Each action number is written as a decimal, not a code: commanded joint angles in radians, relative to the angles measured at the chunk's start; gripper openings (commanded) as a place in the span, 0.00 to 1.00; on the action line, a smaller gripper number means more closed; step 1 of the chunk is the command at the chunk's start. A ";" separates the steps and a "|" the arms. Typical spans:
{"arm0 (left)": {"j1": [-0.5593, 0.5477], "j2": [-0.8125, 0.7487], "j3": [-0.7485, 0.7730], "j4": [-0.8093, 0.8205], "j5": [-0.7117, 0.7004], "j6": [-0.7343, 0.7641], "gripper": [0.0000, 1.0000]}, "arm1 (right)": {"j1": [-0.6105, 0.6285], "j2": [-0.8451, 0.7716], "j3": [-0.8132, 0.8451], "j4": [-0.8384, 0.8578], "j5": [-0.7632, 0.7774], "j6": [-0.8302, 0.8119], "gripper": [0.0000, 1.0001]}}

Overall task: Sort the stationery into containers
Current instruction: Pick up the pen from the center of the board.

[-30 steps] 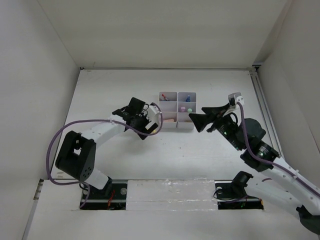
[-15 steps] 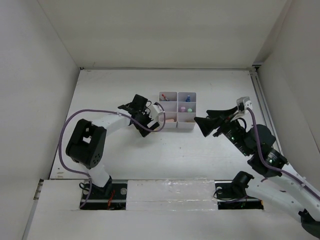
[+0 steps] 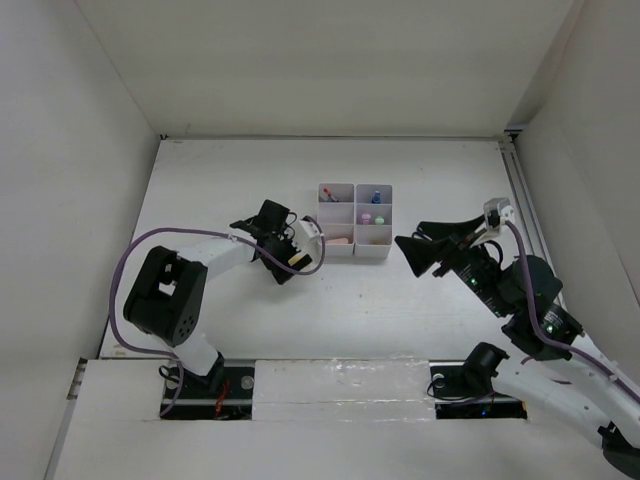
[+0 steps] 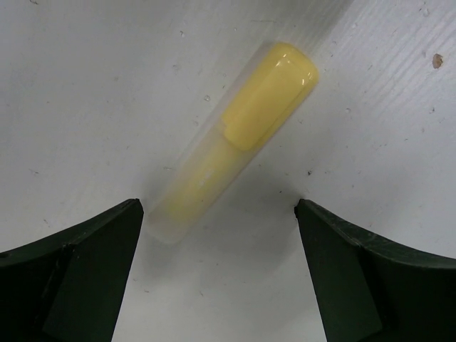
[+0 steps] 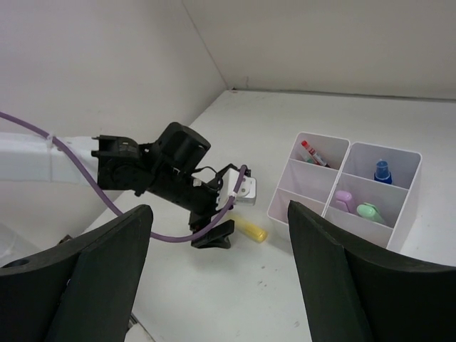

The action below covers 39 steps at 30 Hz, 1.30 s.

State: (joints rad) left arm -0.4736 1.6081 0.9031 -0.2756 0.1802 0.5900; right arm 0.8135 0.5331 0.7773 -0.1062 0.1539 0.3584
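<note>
Left jaws: released, spread wide, one finger either side of yellow highlighter (image 4: 235,139), nothing gripped. Flat on surface (image 3: 420,310), slanted across the gap, cap end away from wrist, clear end just beside one fingertip (image 4: 78,278); contact there too close to call. Straddled like this presumably for a squeeze across the barrel. With that slant, risk of uneven bite, swivel or skid.

Right jaws: released too, wide, empty, hanging well apart from the pick, off to the right of organiser tray (image 3: 390,222). Probably held back to leave room and keep its camera on the left arm.

Highlighter outside tray, near its near-left corner.

In tray: thin red pen (image 5: 313,152) far-left, blue piece (image 5: 382,171) far-right, pink highlighter (image 5: 343,199) and green highlighter (image 5: 369,211) together middle-right, beige eraser block (image 3: 340,241) near-left. Sorted by kind, so yellow likely bound for middle-right with the other two. Scissors not seen anywhere.

Step in hand, as judged: grasp of yellow highlighter. Task seemingly close to finished.
</note>
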 commanded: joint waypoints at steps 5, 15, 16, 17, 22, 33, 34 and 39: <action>0.004 -0.024 -0.015 0.030 -0.008 -0.002 0.87 | 0.019 -0.070 0.010 0.003 0.019 -0.007 0.82; 0.004 0.101 0.092 -0.040 0.064 -0.031 0.66 | 0.019 -0.081 0.000 0.003 0.029 -0.007 0.82; 0.004 0.111 0.092 -0.051 0.064 -0.032 0.62 | 0.019 -0.091 0.000 0.003 0.029 -0.007 0.82; 0.004 0.111 0.092 -0.051 0.073 -0.032 0.59 | 0.019 -0.091 0.000 0.003 0.029 -0.007 0.82; 0.004 0.075 0.054 -0.040 0.074 -0.032 0.44 | 0.019 -0.127 -0.009 -0.006 0.038 -0.007 0.82; 0.004 -0.072 -0.098 0.007 0.079 -0.022 0.00 | 0.019 -0.176 -0.018 -0.006 0.067 0.002 0.82; 0.004 -0.088 -0.107 0.022 0.079 -0.022 0.00 | 0.019 -0.176 -0.018 -0.006 0.067 0.002 0.82; 0.004 -0.200 -0.133 0.072 0.050 -0.048 0.00 | 0.029 -0.164 -0.018 -0.006 0.105 0.011 0.84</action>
State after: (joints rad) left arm -0.4736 1.4876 0.7753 -0.2295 0.2501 0.5514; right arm 0.8276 0.3645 0.7570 -0.1310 0.2226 0.3630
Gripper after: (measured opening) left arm 0.184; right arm 0.834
